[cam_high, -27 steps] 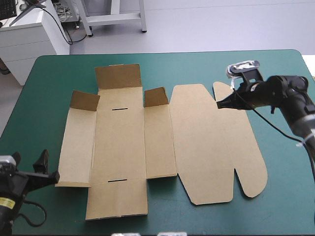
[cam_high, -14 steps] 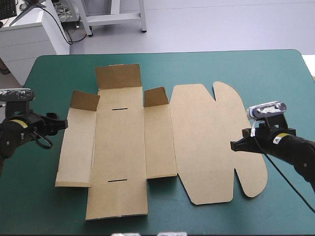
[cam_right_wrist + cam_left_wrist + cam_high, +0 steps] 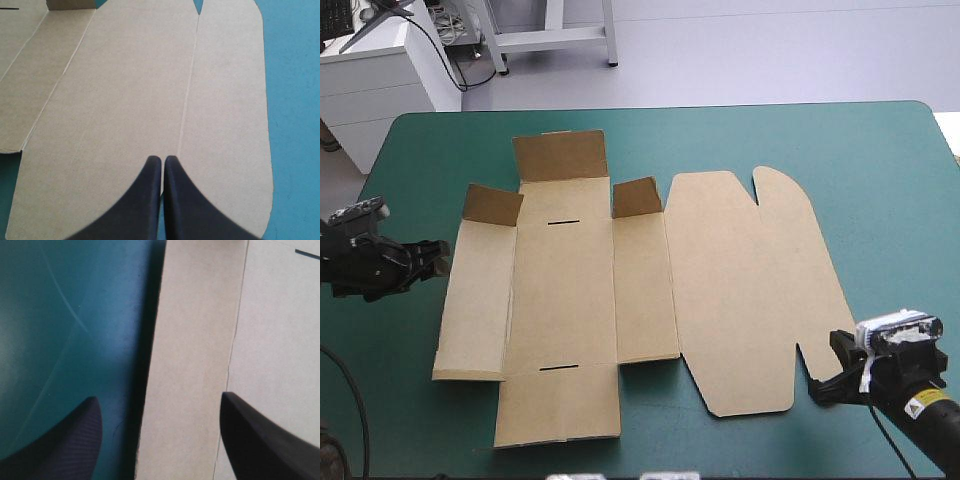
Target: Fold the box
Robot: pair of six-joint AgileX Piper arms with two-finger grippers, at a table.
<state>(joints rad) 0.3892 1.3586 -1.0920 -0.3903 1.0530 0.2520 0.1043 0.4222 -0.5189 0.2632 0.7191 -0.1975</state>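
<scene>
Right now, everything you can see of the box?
The box is a cut sheet of brown board lying mostly flat on the teal-green cover. Three far flaps stand raised; the centre panel has two slots. The open left pincer faces its left edge; the shut right pincer sits at the lid's near notch. Contact unclear.

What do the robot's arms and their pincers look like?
Both arms are black. The left pincer and right pincer each have two broad black fingers curved like fins, tapering to points. The right arm carries a small yellow sticker.
</scene>
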